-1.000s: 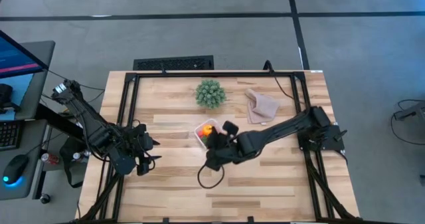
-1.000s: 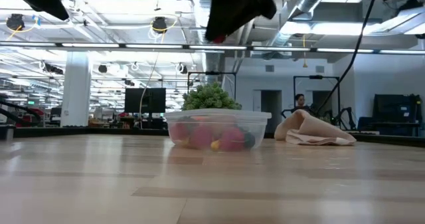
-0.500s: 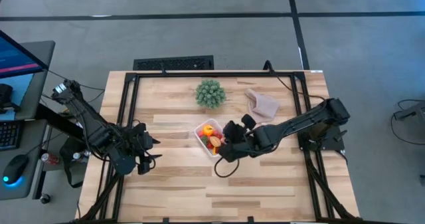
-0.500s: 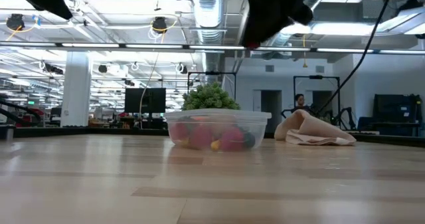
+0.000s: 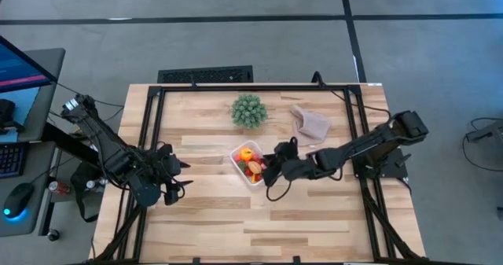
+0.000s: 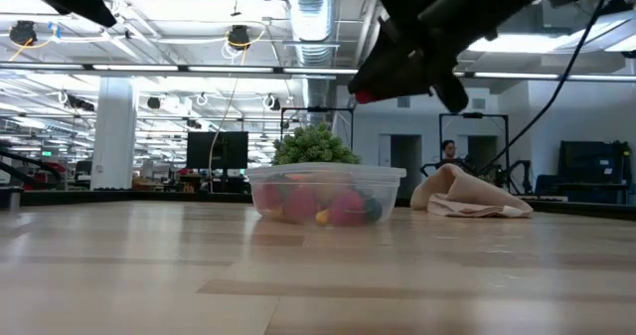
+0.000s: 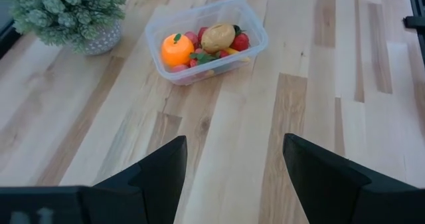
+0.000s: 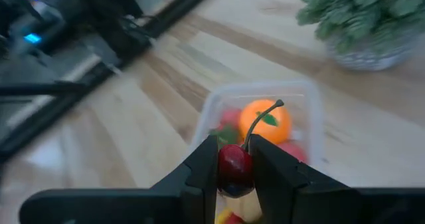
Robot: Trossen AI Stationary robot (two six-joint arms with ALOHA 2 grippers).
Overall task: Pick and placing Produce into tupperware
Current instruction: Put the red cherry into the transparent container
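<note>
The right gripper has drawn back rightward since a second ago, now just right of the tupperware rather than over it. Its fingers pinch a dark red cherry, stem pointing up and away. The tupperware, table centre, holds the produce. The left gripper waits wide at the left edge.
</note>
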